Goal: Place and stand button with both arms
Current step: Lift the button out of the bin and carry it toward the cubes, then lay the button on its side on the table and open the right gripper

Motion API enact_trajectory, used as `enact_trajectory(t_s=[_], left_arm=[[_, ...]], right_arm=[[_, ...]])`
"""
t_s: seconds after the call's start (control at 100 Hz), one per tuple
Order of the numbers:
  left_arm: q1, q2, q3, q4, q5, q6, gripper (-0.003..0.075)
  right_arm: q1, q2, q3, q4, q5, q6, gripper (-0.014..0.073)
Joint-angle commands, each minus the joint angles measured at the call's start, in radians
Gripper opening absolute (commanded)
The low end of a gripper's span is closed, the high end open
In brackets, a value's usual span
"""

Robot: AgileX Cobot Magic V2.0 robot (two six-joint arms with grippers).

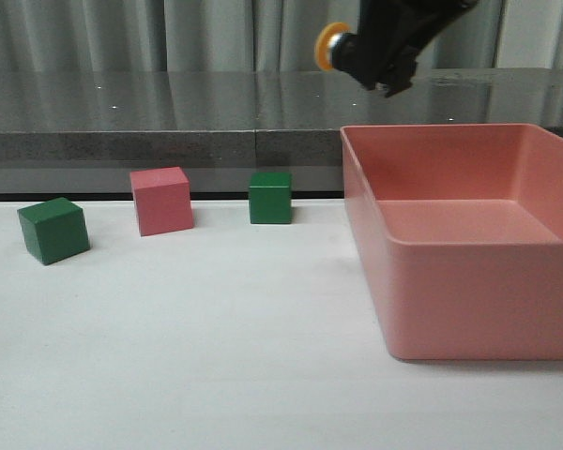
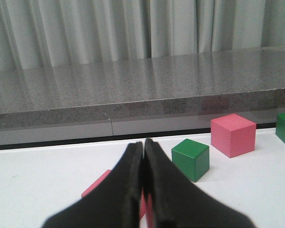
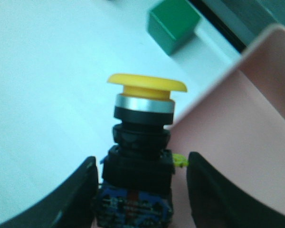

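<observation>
High above the table's back edge, my right gripper (image 1: 361, 56) is shut on the button (image 1: 333, 45), whose yellow-orange cap points left. In the right wrist view the button (image 3: 141, 118) stands between the black fingers (image 3: 83, 190), cap and black body out past the tips, blue base down in the grip of the right gripper (image 3: 141, 161). Below it lie the white table and the bin's rim. My left gripper (image 2: 143, 145) is shut with nothing in it, high over the table; it does not show in the front view.
A large pink bin (image 1: 469, 300) fills the right side. A green cube (image 1: 53, 230), a pink cube (image 1: 161, 200) and another green cube (image 1: 270, 197) stand along the back left. A pink block (image 2: 97, 185) lies partly behind the left fingers.
</observation>
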Motion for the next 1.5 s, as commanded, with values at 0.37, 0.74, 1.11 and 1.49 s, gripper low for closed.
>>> enact_trajectory(t_s=[0.37,0.74,1.11,1.49], left_arm=[[0.0,-0.032,0.03,-0.006,-0.073,-0.01,-0.0019],[0.0,-0.032,0.03,-0.006,-0.073,-0.01,-0.0019],[0.0,-0.032,0.03,-0.006,-0.073,-0.01,-0.0019],[0.0,-0.032,0.03,-0.006,-0.073,-0.01,-0.0019]], right_arm=[[0.202,0.14,-0.039,0.076,-0.101,-0.385,0.0158],[0.281,0.322,-0.057,0.065,-0.227,-0.44,0.0158],[0.287,0.355,-0.057,0.051,-0.226,-0.44,0.0222],[0.287,0.355,-0.057,0.051,-0.223,-0.44,0.0652]])
